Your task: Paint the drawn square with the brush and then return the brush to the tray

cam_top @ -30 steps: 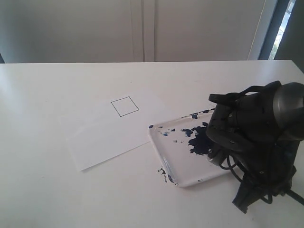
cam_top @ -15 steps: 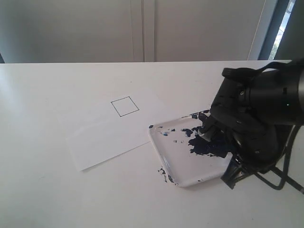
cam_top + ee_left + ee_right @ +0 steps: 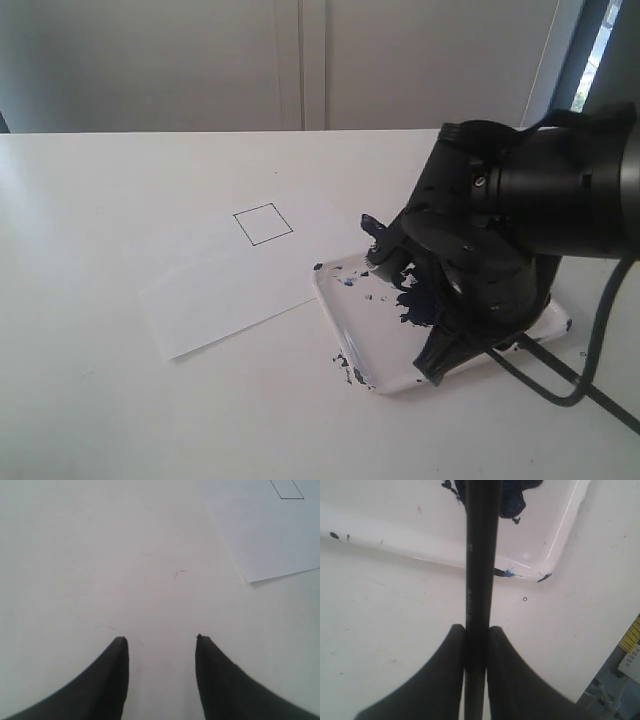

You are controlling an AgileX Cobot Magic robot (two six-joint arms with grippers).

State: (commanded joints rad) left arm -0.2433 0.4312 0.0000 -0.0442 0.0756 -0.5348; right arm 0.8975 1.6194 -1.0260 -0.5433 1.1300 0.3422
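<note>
My right gripper [image 3: 476,630] is shut on the brush [image 3: 481,555], a black stick running between its fingers and out over the tray's navy paint blot [image 3: 517,497]. In the exterior view the right arm [image 3: 500,230] hangs over the tray [image 3: 345,320] and hides most of it. The brush's dark tip [image 3: 372,230] sticks out toward the paper. The drawn square [image 3: 263,224] on the white paper sheet [image 3: 220,290] shows no paint. My left gripper [image 3: 160,639] is open over bare table, with the paper's corner [image 3: 270,535] and part of the square [image 3: 287,490] beyond it.
Navy splatters [image 3: 345,362] mark the tray's near rim and the table beside it. A black cable [image 3: 590,370] trails from the right arm across the table's right side. A pale wall runs behind the white table [image 3: 100,200].
The right arm has swung left across the tray and risen, covering more of the paint blot. The brush tip now shows past the tray's far rim. Paper and square are unmoved.
</note>
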